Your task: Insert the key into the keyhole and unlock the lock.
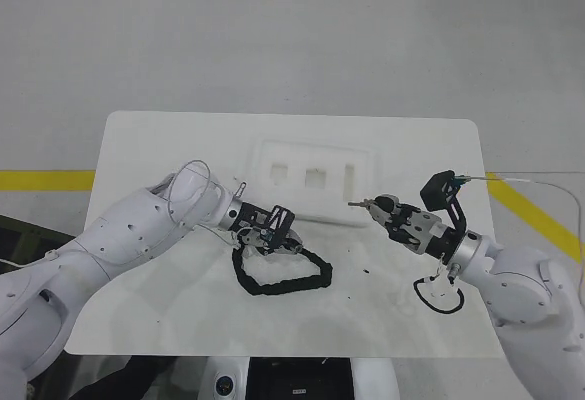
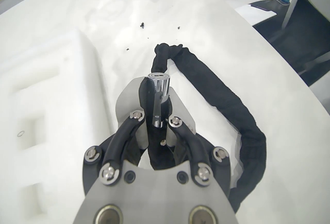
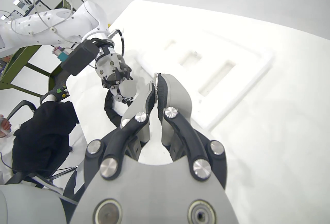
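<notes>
My left gripper (image 1: 280, 230) is shut on the chrome lock cylinder (image 2: 159, 91) just above the table's middle. The slotted keyhole face (image 2: 157, 76) points away from the wrist. From the cylinder a black fabric-sleeved chain (image 2: 221, 98) runs out in a loop (image 1: 282, 278) on the table. My right gripper (image 1: 375, 207) is held to the right of it, above the table, shut on the small metal key (image 1: 355, 204). The key's thin edge (image 3: 155, 80) shows at the fingertips, aimed toward the left gripper (image 3: 121, 86). A gap separates key and lock.
A white foam tray (image 1: 272, 158) with three recesses lies at the back middle of the white table (image 1: 152, 150), close behind both grippers. A small black cable loop (image 1: 440, 297) lies under the right arm. Black crumbs (image 2: 142, 25) dot the table.
</notes>
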